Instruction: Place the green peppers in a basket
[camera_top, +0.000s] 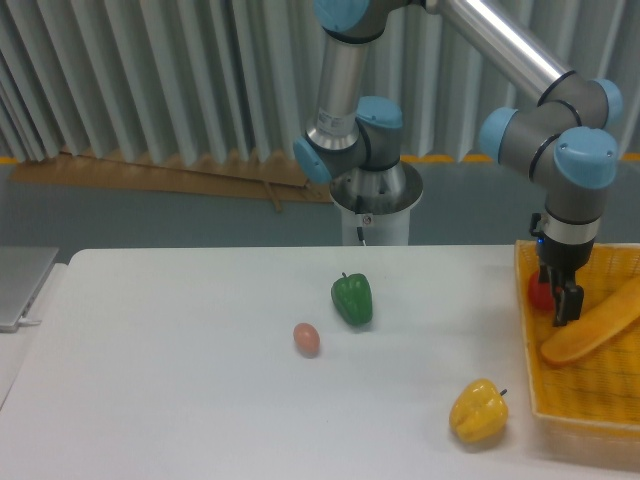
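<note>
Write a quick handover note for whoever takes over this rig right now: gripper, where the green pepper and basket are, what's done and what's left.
Gripper: hangs over the left part of the basket, beside a red pepper and a long orange item lying in it. Whether it is open or shut, I cannot tell.
Green pepper: on the table, mid-table, well left of the basket, ungrasped.
Also on the table: yellow pepper, egg.
Done: nothing for the green pepper.
Left: reach, grasp, carry to basket, release.

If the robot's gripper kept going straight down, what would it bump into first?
Probably the basket floor. The gripper points down inside it, between the red pepper and the bread. Depth is hard to judge, so it might graze one of those first.
</note>
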